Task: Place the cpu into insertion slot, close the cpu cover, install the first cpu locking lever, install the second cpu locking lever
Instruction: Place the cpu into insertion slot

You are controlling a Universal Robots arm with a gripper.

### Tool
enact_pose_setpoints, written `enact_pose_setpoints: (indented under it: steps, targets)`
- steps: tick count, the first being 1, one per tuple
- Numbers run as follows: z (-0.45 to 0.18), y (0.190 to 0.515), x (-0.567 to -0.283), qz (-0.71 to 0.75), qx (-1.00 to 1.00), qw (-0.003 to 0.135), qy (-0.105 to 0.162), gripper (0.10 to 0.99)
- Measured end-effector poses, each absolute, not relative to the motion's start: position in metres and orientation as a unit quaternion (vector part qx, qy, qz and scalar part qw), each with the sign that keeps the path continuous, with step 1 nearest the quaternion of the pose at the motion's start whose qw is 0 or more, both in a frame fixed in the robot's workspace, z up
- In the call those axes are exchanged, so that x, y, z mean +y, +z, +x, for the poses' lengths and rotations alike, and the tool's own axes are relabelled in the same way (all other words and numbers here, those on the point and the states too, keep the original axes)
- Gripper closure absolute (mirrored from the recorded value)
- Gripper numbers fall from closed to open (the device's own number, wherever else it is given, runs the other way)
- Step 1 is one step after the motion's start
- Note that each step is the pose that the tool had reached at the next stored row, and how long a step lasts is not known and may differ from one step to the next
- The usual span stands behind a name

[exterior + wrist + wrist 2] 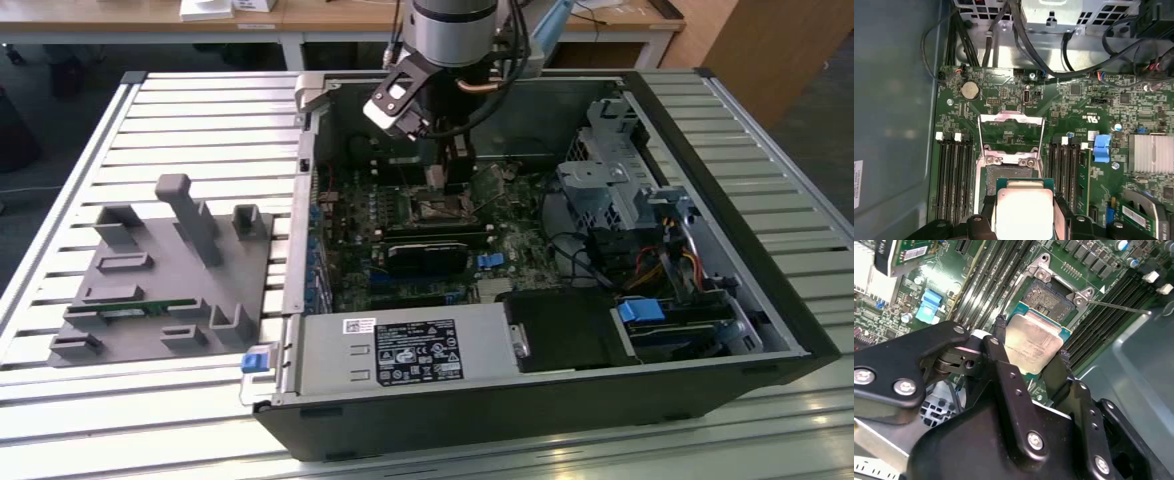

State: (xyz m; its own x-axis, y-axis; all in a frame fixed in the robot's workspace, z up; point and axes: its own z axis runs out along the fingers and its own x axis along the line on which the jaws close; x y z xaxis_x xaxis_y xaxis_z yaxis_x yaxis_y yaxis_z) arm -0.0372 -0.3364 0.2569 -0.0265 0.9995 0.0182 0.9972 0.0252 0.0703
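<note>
Two black fingers (1004, 375) clamp the cpu (1033, 342) by opposite edges, holding it tilted close over the insertion slot (1048, 296), apparently not yet seated. In the first wrist view, the cpu cover (1011, 119) stands raised open. A thin locking lever (1119, 306) juts out unlatched. All four steps seem left.

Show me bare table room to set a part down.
Bare slats of the table lie beyond the grey fixture and on its near side. Inside the case it is crowded: cables, drive cages, gripper holding the cpu.
</note>
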Motion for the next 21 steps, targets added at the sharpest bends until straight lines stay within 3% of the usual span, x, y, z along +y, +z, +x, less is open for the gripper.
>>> enact_pose_setpoints:
  steps: [21]
  targets:
    - [-0.037, 0.228, -0.329, 0.697, 0.716, 0.018, 0.032, 0.545]
